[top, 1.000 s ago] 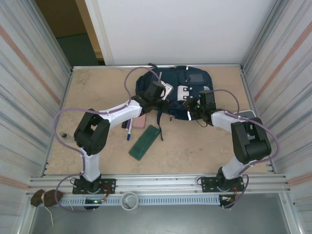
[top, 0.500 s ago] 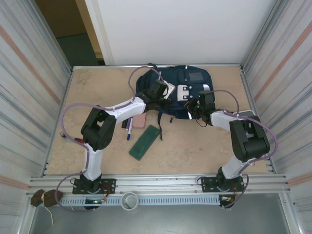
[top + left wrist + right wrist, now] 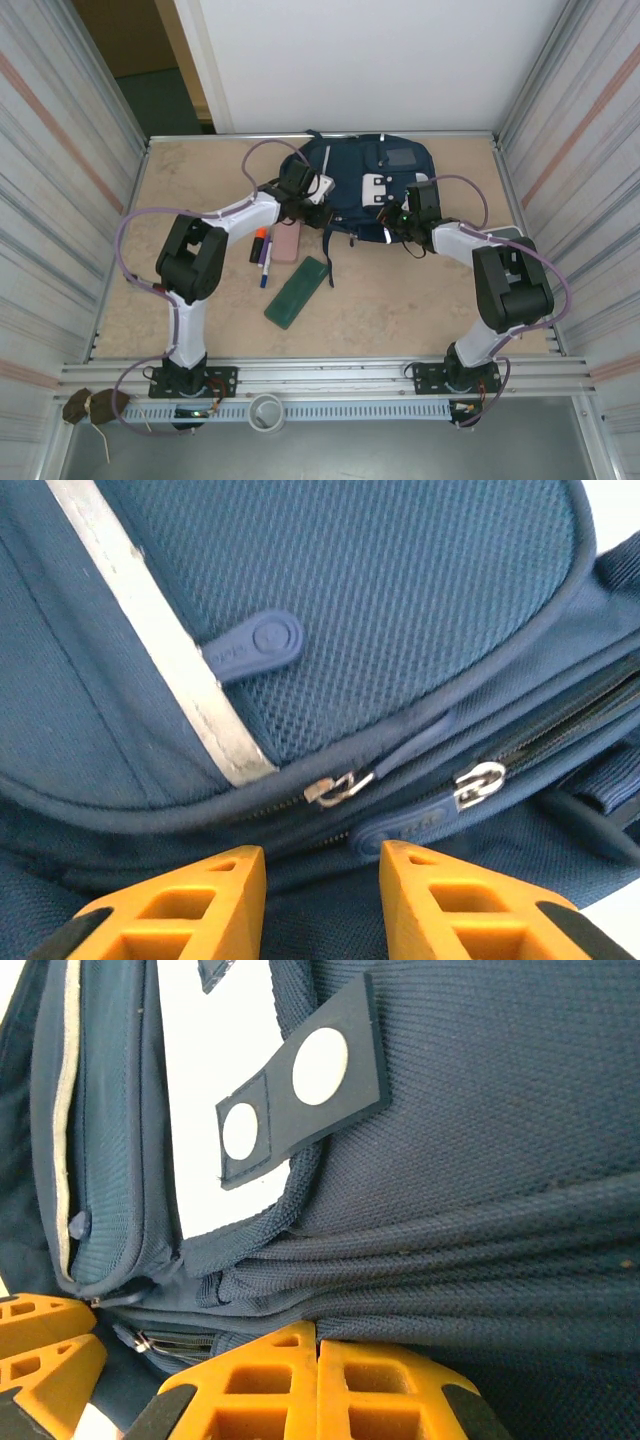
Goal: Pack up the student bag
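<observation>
Obs: left gripper (image 3: 320,868) parted, empty, over large navy fabric backpack (image 3: 350,165) zipper; right gripper (image 3: 318,1338) clenched against its near edge, possibly pinching fabric.

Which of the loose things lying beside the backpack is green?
The flat rectangular case, lying diagonally, farthest from the student bag. The pink item, pen and orange-capped marker lie closer to it.

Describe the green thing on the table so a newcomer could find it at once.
Find the navy student bag at the far middle of the table. Before its left half lie a pink slab, a pen and an orange-capped marker. The flat dark green case lies closest to the near edge, set diagonally: the only green item, and the largest.
</observation>
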{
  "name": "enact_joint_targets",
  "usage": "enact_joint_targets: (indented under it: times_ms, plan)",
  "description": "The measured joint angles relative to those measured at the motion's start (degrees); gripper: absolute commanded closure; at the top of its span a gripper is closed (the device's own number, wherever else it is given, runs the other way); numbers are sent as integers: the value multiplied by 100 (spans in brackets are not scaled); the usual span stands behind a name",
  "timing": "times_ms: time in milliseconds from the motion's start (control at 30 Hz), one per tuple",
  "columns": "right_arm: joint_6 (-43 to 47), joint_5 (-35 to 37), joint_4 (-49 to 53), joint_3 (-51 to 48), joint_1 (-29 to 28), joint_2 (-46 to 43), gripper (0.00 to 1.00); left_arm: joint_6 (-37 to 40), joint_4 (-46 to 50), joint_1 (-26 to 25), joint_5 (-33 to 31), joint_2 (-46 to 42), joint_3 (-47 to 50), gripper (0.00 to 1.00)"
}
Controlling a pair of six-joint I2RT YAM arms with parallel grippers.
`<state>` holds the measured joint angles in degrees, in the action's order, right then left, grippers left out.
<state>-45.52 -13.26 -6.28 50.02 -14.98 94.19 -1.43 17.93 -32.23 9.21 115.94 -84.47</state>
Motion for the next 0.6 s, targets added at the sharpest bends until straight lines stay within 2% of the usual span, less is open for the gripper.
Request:
enact_joint_targets:
  times_ms: [167, 300, 467, 600]
  plan:
    - [625, 55, 507, 251, -81, -157, 79, 20, -136, 70, 197, -4, 221, 63]
    - [1123, 146, 885, 586, -356, -334, 62, 7, -323, 92, 431, -98, 376, 63]
    - [1176, 177, 962, 1311, -822, -160, 60, -15, -483, 111, 540, -142, 496, 63]
    - [1099, 295, 997, 1720, -911, 271, 60, -46, -584, 111, 544, -164, 566, 62]
